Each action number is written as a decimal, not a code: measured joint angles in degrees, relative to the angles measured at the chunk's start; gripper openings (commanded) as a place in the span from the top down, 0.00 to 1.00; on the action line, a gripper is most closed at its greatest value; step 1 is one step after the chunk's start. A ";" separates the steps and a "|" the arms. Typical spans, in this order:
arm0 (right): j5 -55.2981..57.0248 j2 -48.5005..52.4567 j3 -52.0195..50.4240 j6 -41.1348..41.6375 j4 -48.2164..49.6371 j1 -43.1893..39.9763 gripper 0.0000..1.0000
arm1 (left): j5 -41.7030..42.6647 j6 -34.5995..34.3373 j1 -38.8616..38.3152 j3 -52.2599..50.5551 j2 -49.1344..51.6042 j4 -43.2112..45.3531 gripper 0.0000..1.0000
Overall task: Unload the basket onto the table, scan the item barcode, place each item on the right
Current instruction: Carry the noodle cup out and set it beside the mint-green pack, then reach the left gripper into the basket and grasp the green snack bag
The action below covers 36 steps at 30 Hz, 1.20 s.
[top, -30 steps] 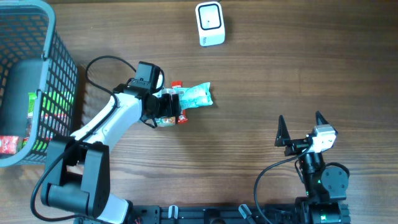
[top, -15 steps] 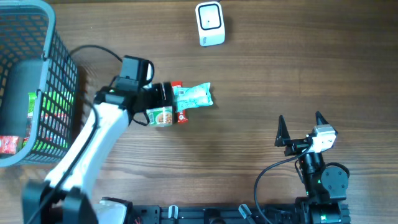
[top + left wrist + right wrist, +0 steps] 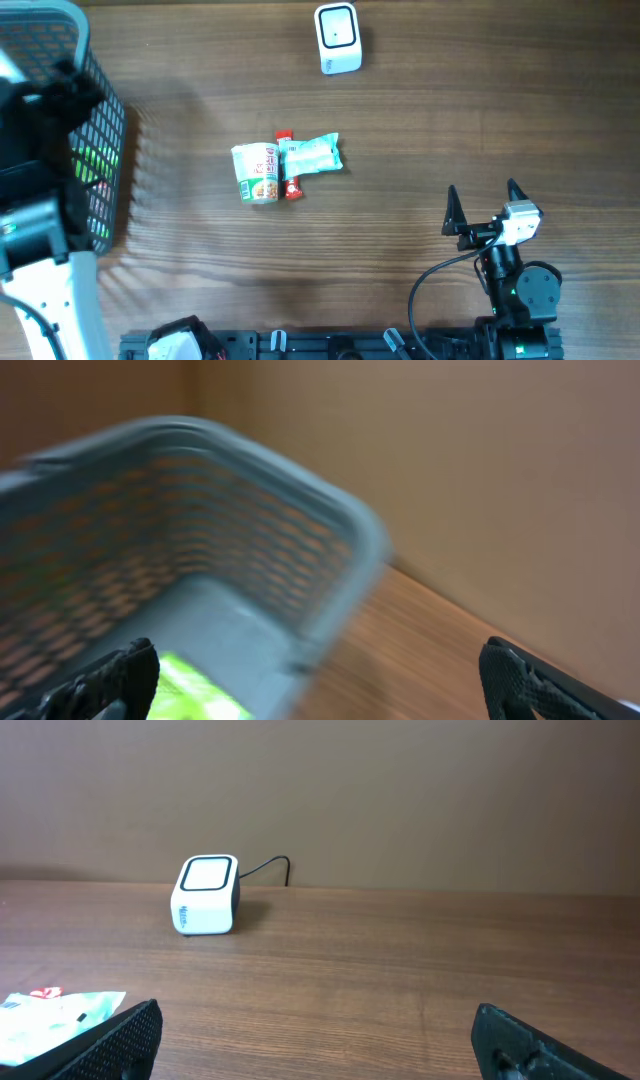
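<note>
Blur smears left arm point(image 3: 40, 240) where it covers most of basket point(image 3: 108, 125), only something green point(image 3: 195, 685) legible inside; left gripper point(image 3: 318, 685) and right gripper point(image 3: 483, 203) both spread wide, empty; cup point(image 3: 256, 173), bunched with red bar point(image 3: 287, 165) and teal pouch point(image 3: 312, 154), lies right of basket, scanner point(image 3: 337, 38) farther right.

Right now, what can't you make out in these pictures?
- What is in the basket: overhead, the left arm covers most of it; the left wrist view is blurred.
- Barcodes on the cup and teal packet: overhead, too small.
- The red bar: overhead, only its ends show between them.
- The teal packet, right wrist view: cut by the left edge.
</note>
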 measured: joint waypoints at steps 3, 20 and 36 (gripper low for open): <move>0.02 0.00 0.00 0.00 0.02 0.00 0.00 | -0.04 -0.33 10.67 0.07 1.60 -1.53 0.00; 0.02 0.00 0.00 0.00 0.02 0.00 0.00 | 11.39 -7.69 22.45 -0.63 36.28 -15.04 0.00; 0.02 0.00 0.00 -0.02 0.02 0.00 0.02 | 10.01 -14.19 23.08 -19.39 33.33 6.69 0.40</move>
